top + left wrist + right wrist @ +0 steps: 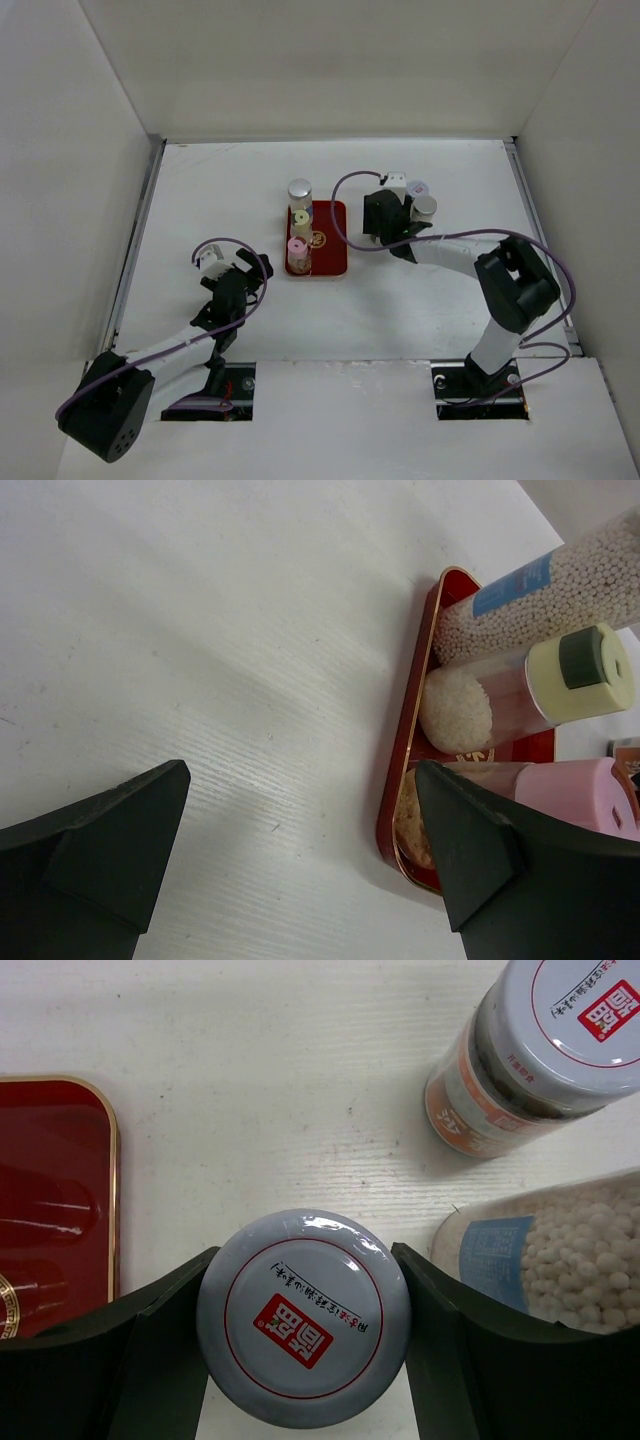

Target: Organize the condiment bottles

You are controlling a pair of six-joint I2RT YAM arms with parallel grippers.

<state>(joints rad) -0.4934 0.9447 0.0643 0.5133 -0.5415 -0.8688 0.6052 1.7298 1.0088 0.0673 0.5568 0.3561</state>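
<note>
Three condiment bottles stand in a row on the left side of the red tray (pixel 330 240): a silver-capped one (pixel 300 190), a yellow-green-capped one (pixel 301 217) and a pink-capped one (pixel 298 248). Right of the tray my right gripper (pixel 303 1305) is shut on a white-capped bottle (pixel 303 1318), one finger against each side of its cap. Two more bottles stand just beyond it, an orange-labelled one (pixel 540 1040) and a bead-filled one with a blue label (pixel 560 1260). My left gripper (pixel 302 775) hangs open over bare table left of the tray (pixel 400 780), holding nothing.
White walls close in the table on the left, back and right. The tray's right half (pixel 50 1190) holds no bottles. In the top view the purple-rimmed cap (pixel 417 188) and a silver cap (pixel 425 207) sit close beside my right wrist.
</note>
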